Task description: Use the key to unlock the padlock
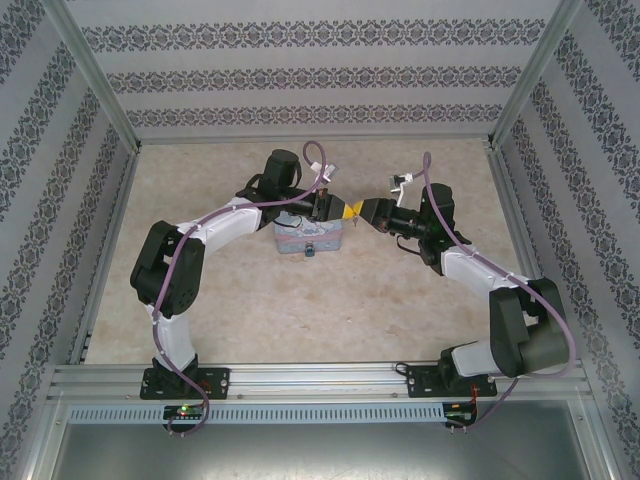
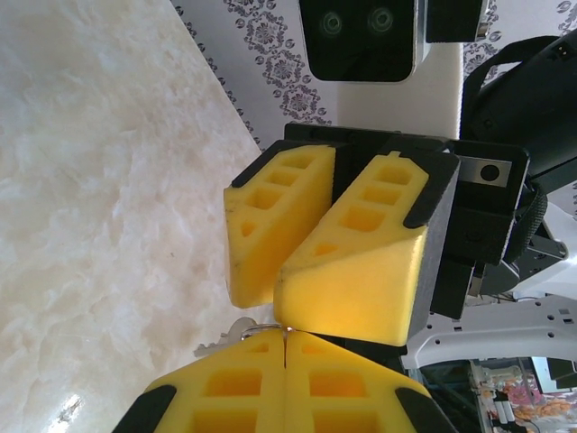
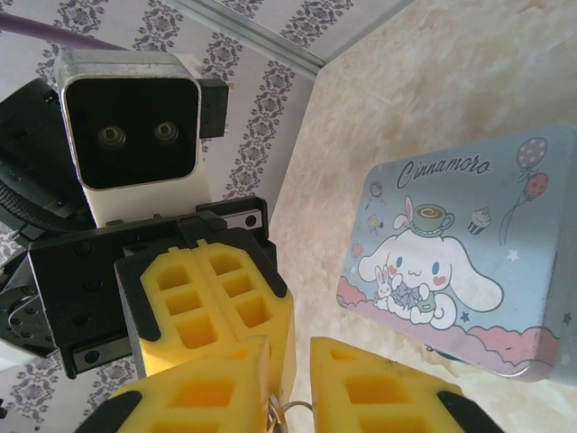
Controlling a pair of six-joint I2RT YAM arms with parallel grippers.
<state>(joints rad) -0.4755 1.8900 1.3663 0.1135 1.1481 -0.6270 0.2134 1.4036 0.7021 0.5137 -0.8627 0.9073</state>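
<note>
The step in hand looks like getting a working hold on the key, not yet the unlocking. Both grippers meet in the air just above the far right corner of the Cinnamoroll tin (image 3: 469, 244).

The left gripper (image 1: 335, 207) has its 2 yellow fingers pressed flat together. A small silvery ring (image 2: 261, 330) pokes out at the seam of its tips, and the key (image 2: 224, 343), a thin grey sliver, juts out beside it. So I judge the key is pinched by its ring end.

The right gripper (image 1: 363, 210) faces it tip to tip. Its 2 fingers stand a narrow gap apart with the ring in that gap. I cannot tell whether its pads bear on the ring.

The padlock (image 1: 310, 252) seems to be the tiny dark-blue thing at the tin's near edge, below both grippers. It is too small to read its shackle or keyhole.

Next, 1 gripper needs a firm hold on the key with the blade left free and pointing out. The blade must then come down to the tin's near edge and line up with the keyhole. The other gripper will probably have to steady the lock or the tin, since so light a lock may swing away.

The tin sits on a pale marbled table (image 1: 300, 330). Grey damask-striped walls (image 1: 300, 60) and aluminium posts (image 1: 95, 75) stand around it on 3 sides.
</note>
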